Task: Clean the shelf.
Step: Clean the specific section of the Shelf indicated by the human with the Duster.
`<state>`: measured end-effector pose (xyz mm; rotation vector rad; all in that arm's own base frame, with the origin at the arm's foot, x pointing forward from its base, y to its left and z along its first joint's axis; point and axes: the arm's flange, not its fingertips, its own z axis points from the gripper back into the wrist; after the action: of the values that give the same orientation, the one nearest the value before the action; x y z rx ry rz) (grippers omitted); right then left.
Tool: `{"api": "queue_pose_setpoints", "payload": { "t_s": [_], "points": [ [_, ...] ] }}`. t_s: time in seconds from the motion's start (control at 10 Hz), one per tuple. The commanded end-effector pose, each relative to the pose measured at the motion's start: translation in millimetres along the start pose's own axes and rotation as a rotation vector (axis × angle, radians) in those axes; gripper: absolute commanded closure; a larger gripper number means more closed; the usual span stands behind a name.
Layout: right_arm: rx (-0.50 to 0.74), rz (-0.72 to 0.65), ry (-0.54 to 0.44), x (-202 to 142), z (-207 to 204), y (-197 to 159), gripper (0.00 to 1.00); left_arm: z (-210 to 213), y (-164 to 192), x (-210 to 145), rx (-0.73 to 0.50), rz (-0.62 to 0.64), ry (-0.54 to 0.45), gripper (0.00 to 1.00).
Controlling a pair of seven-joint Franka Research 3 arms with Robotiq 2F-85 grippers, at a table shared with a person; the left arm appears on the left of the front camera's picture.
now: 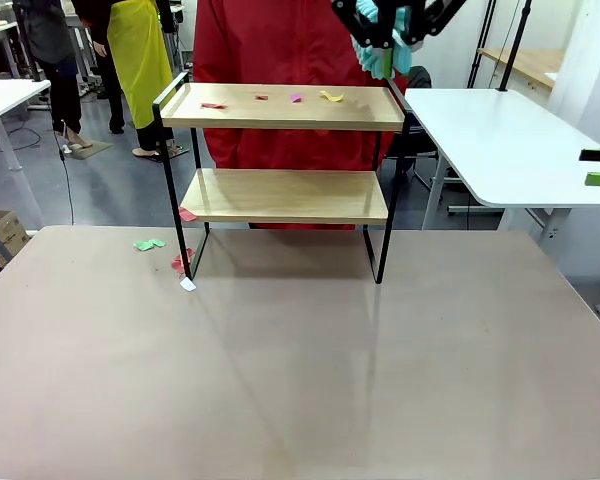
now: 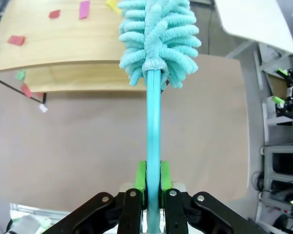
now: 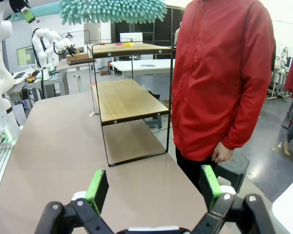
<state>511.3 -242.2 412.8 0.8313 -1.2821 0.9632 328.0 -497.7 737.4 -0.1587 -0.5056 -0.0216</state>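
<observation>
Beige tabletop [image 1: 300, 380] lies bare across its near half, with open room on both sides. The right gripper [image 3: 154, 187] has its jaws wide apart and holds nothing. The shelf [image 1: 280, 195] stands at the table's far middle. Its lower board is mostly bare, and 4 paper scraps [image 1: 296, 98] lie on its top board. Green, red and white scraps [image 1: 148, 243] lie by its left front foot. The left gripper [image 2: 153, 173] is clamped on a teal duster [image 2: 158, 39] above the top board's right end. A person in red [image 1: 280, 50] stands just behind.

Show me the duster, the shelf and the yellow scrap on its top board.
duster [image 2: 158, 39], left wrist view, fluffy head.
shelf [image 1: 280, 195], front view, bare lower board.
yellow scrap [image 1: 331, 97], front view, its middle.
</observation>
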Motion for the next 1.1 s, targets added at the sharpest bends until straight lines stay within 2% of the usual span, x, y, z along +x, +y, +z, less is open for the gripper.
{"api": "queue_pose_setpoints", "payload": {
  "t_s": [0.0,0.6,0.8,0.9,1.0],
  "points": [
    [0.001,0.003,-0.001,2.0,-1.0,1.5,0.00,-0.5,-13.6,13.5,0.001,0.023,-0.040,0.87],
    [0.001,0.003,-0.001,2.0,-1.0,1.5,0.00,-59.8,-13.5,-7.7,0.027,-0.007,0.121,0.87],
    [0.001,0.003,-0.001,2.0,-1.0,1.5,0.00,-73.7,-9.0,-10.2,0.073,-0.004,0.136,0.87],
    [0.001,0.003,-0.001,2.0,-1.0,1.5,0.00,-76.3,-8.4,-8.4,0.055,-0.051,0.165,0.87],
    [0.001,0.003,-0.001,2.0,-1.0,1.5,0.00,-71.2,-10.0,-9.4,0.083,-0.074,0.129,0.87]
  ]
}}
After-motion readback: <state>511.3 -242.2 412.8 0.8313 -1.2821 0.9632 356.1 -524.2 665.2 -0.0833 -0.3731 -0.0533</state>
